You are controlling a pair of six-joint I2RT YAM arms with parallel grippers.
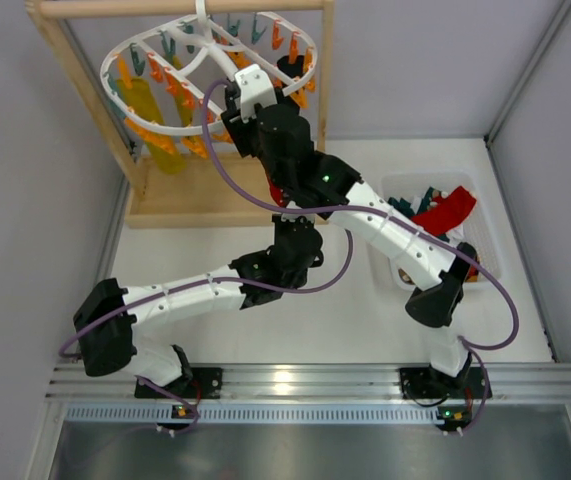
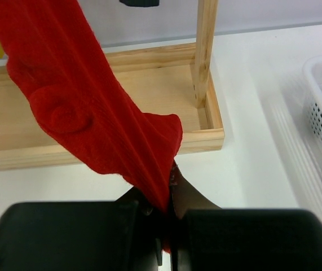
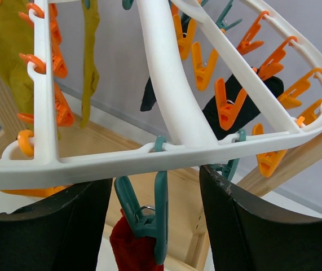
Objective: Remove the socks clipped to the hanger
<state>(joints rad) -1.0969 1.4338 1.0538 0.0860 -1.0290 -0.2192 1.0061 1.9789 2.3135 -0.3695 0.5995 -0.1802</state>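
The white hanger (image 1: 210,85) hangs from the wooden frame with orange and teal clips round its ring (image 3: 166,155). A red sock (image 2: 82,96) hangs taut from a teal clip (image 3: 149,212), which pinches its top (image 3: 129,248). My left gripper (image 2: 169,209) is shut on the sock's lower end, well above the table in front of the frame. My right gripper (image 3: 155,180) is open just under the ring, one finger on each side of that teal clip. Yellow socks (image 3: 8,62) and a dark sock (image 3: 245,107) stay clipped further round.
The wooden frame's base tray (image 2: 149,84) and upright post (image 2: 206,51) stand right behind the red sock. A white basket (image 1: 485,235) at the right holds a red sock (image 1: 445,210) and teal clips. Grey walls close in on both sides.
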